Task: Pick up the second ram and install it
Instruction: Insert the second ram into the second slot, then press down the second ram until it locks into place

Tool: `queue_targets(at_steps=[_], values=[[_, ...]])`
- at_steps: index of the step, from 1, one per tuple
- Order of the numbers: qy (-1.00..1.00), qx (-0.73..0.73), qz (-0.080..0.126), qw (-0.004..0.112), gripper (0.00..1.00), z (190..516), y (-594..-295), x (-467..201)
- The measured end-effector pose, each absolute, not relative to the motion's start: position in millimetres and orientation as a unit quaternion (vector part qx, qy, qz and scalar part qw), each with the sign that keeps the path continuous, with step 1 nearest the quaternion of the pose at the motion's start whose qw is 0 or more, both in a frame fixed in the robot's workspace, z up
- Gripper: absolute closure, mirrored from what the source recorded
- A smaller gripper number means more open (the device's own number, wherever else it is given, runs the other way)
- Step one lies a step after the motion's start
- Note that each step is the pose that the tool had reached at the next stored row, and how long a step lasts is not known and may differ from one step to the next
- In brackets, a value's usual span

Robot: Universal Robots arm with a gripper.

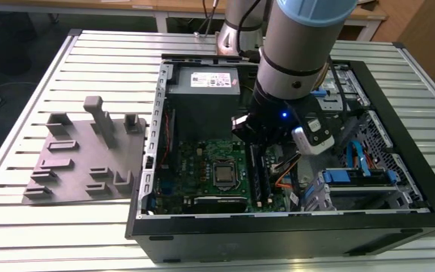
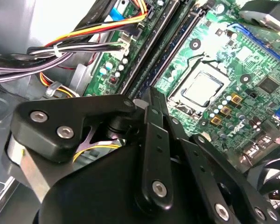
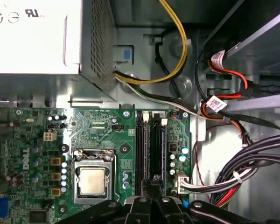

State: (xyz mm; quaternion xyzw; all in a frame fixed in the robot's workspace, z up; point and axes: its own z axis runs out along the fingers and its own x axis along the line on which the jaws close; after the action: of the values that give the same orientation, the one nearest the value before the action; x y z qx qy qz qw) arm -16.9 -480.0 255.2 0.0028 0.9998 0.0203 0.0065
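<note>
- We see a white printed label on the grey power supply; its print is left unread.
- The second ram stands on edge in a motherboard slot beside the processor socket, its long axis running away from the power supply.
- The arm reaches steeply down into the open case.
- The gripper has its fingers drawn together, tips at the stick's top edge.

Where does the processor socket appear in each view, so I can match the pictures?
Exterior view: the processor socket sits mid-motherboard, to the exterior view's left of the memory slots.
Second wrist view: the socket lies across the slots from the cable bundle.
First wrist view: the socket lies beside the slots, below the power supply.
Shared landmark: the long black memory slots.
</note>
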Motion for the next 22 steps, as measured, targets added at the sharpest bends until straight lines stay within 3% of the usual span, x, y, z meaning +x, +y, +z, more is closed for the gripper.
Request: queue_targets(at_steps=[14, 22], values=[[1.0, 0.003, 0.022, 0.006, 0.89, 250.0, -478.5, -17.1], [1.0, 0.003, 0.022, 0.006, 0.89, 235.4, -462.3, -17.0]])
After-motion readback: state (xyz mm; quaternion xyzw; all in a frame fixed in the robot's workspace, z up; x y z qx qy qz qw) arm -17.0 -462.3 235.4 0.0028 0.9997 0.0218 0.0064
